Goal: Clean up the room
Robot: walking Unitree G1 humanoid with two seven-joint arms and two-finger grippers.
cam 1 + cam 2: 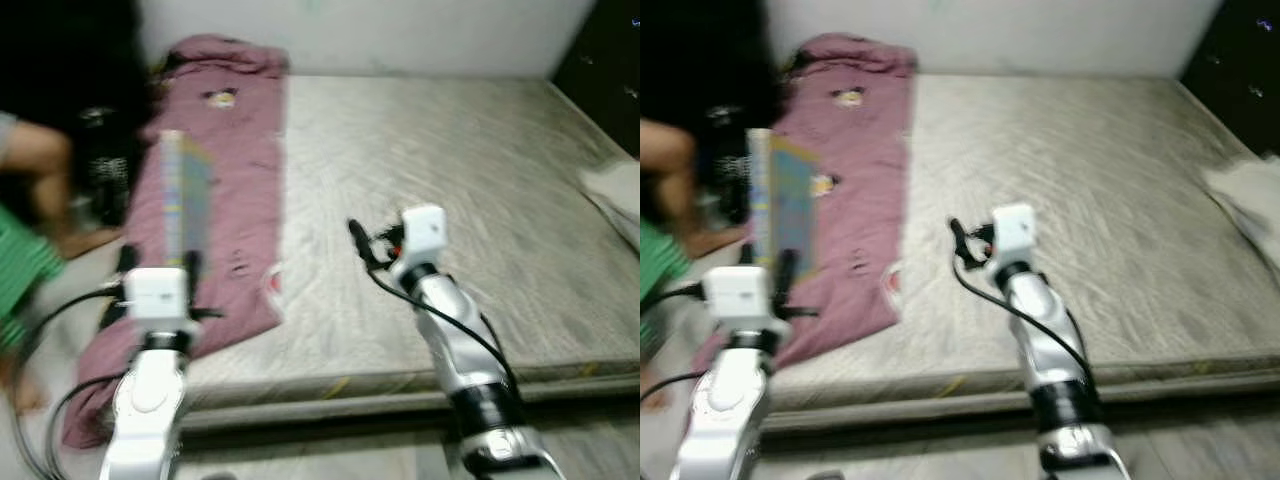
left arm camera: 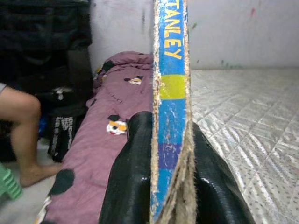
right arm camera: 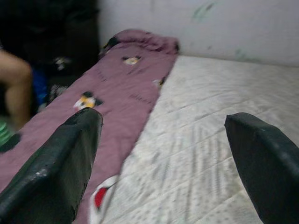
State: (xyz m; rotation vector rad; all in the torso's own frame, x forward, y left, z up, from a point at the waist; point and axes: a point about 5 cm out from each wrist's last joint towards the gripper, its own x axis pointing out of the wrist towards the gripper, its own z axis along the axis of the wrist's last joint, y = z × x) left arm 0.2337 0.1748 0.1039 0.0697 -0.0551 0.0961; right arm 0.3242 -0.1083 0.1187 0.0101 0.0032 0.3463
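My left gripper [image 2: 170,186] is shut on a thin blue book [image 1: 186,195] with a worn spine that reads "STANLEY" [image 2: 171,88]. It holds the book upright over the left edge of the bed, above a mauve blanket [image 1: 235,170] printed with cartoon mice. My right gripper [image 3: 163,154] is open with nothing between its fingers. It hovers over the grey mattress [image 1: 450,180] near the blanket's edge, and its arm [image 1: 440,310] reaches in from the front.
A person's bare leg [image 1: 40,170] and something green [image 1: 20,265] are at the far left beside the bed. Dark bags [image 2: 65,93] stand by the wall there. A white cloth [image 1: 615,190] lies at the mattress's right edge. Black furniture fills the far right corner.
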